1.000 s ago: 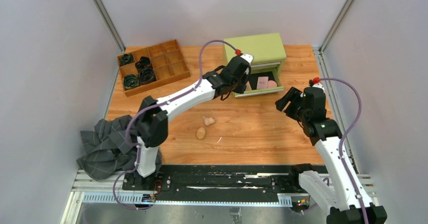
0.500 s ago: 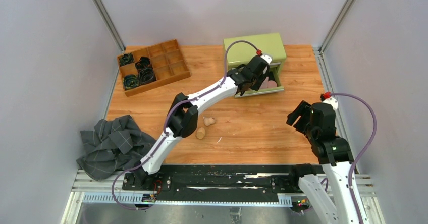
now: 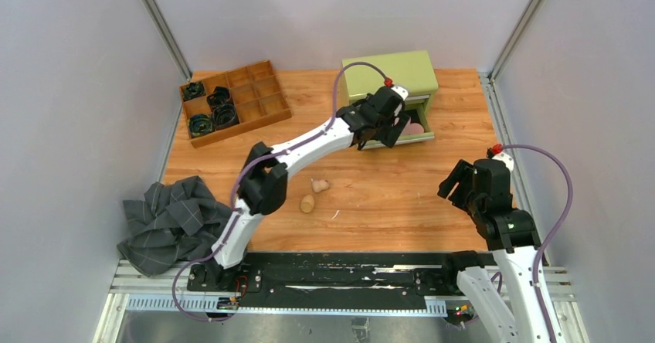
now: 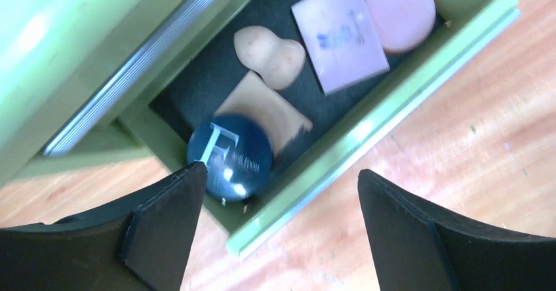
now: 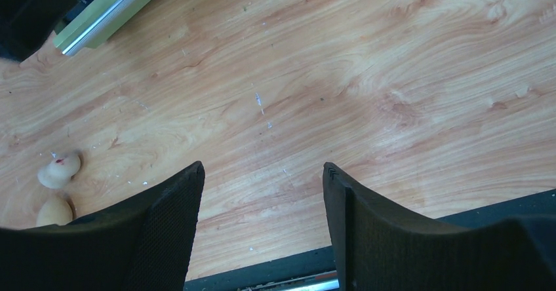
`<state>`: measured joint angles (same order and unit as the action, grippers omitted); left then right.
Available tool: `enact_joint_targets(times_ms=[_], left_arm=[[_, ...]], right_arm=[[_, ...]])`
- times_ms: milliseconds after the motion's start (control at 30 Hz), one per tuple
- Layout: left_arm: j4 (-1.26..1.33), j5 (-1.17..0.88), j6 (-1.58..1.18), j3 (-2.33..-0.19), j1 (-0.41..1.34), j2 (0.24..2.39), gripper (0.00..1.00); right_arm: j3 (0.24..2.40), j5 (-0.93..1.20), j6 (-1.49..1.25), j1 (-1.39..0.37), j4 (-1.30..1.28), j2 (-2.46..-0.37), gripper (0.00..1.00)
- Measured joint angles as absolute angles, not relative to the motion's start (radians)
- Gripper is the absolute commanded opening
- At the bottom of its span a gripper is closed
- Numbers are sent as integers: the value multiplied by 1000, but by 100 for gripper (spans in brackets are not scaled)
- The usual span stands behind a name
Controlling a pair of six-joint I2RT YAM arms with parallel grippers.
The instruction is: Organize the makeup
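Open green drawer point(image 4: 367, 130), both grippers spread wide and empty.
The left gripper point(image 4: 280, 176) hangs above the drawer, the right gripper point(image 5: 262, 170) well in front of it; compact point(image 4: 229, 155), pad point(image 4: 265, 111) and puff point(image 4: 400, 4) lie inside, two sponges point(image 3: 320, 185) outside, in front.

From above, the left gripper point(image 3: 393, 133) is covering most of the open drawer point(image 3: 422, 137). Up close, the dark compact point(image 4: 229, 155) is overlapping a corner of the tan pad point(image 4: 259, 103), and the print on the pink square point(image 4: 341, 32) is blurring past reading.
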<state>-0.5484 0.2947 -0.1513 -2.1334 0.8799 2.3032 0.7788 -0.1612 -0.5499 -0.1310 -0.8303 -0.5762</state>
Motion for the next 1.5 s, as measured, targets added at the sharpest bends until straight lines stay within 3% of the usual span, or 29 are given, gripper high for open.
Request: enact_joint_targets(times_ms=[300, 600, 733, 967, 1200, 1300, 1500], left_arm=[[-517, 287, -247, -1534, 885, 1682, 90], [-598, 311, -385, -1097, 754, 1382, 90], [-643, 299, -459, -967, 700, 1254, 90], [-661, 250, -554, -831, 444, 1059, 90], [-683, 235, -561, -820, 403, 1022, 90], [-686, 235, -561, -820, 402, 1018, 90], [-688, 236, -557, -820, 402, 1011, 90]], right_arm=[[775, -2, -522, -173, -701, -669, 61], [814, -40, -495, -657, -497, -953, 67], [928, -53, -482, -769, -449, -1212, 67], [1117, -9, -489, -798, -371, -1567, 65], [1283, 43, -473, -835, -359, -1807, 59], [1330, 68, -469, -837, -364, -1883, 51], [1372, 108, -479, -837, -364, -1966, 20]])
